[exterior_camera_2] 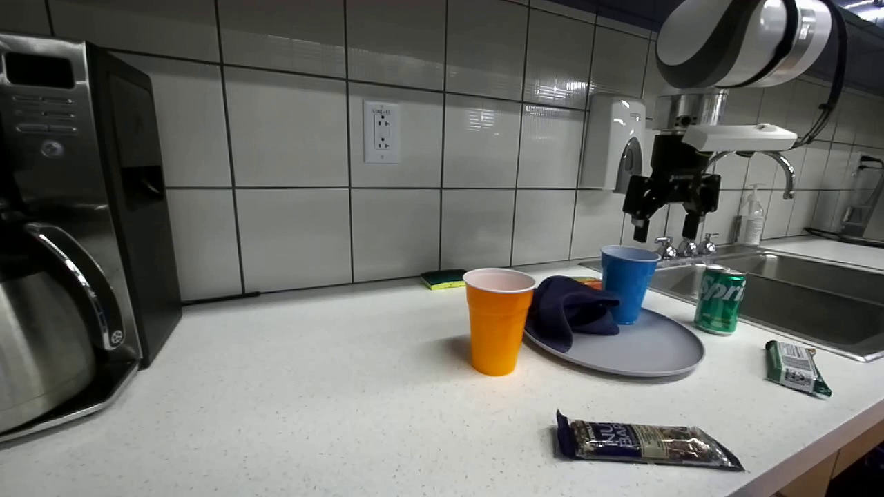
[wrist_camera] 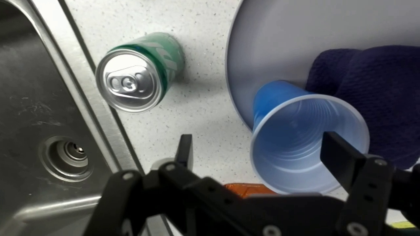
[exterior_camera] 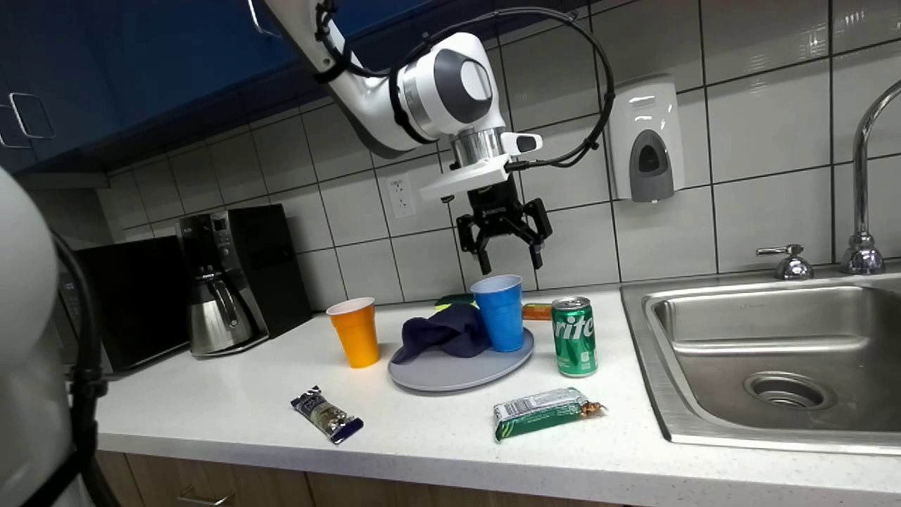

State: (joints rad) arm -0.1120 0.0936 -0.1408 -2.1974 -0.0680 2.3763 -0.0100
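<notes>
White speckled countertop (exterior_camera_2: 311, 386), tiled wall (exterior_camera_2: 290, 138) behind, stainless sink (exterior_camera: 651, 352) set into one end. Blue plastic cup (exterior_camera: 501, 317) is stood upright on a gray plate (exterior_camera: 457, 379), near the plate's sink-side edge. Robotiq gripper (exterior_camera: 512, 268) is held just above it in both exterior views, offset toward the sink. Fingers (wrist_camera: 341, 157) are spread wide, nothing clamped between them. In the wrist view one is seen over the cup's mouth, the other over bare counter; no contact with the rim is shown.

Status, as judged: no grip made, nothing lifted, cup untouched on the plate. Any contact with it, or closing on it, is not yet done. Whether other items are already where they are wanted can't be judged.

Navy cloth (exterior_camera_2: 573, 304) is bunched on the same plate, right beside the cup; touching or not can't be told. Sprite can (exterior_camera: 574, 341) is stood between plate and sink. Orange plastic cup (exterior_camera_2: 501, 328) is set on the plate's opposite side, coffee maker (exterior_camera: 260, 267) farther out. Nut bar (exterior_camera_2: 642, 442) and green-wrapped snack bar (exterior_camera: 542, 410) are laid toward the front edge. Sponge (exterior_camera_2: 444, 279) and orange wrapper (wrist_camera: 247, 189), partly hidden, are placed by the wall.
</notes>
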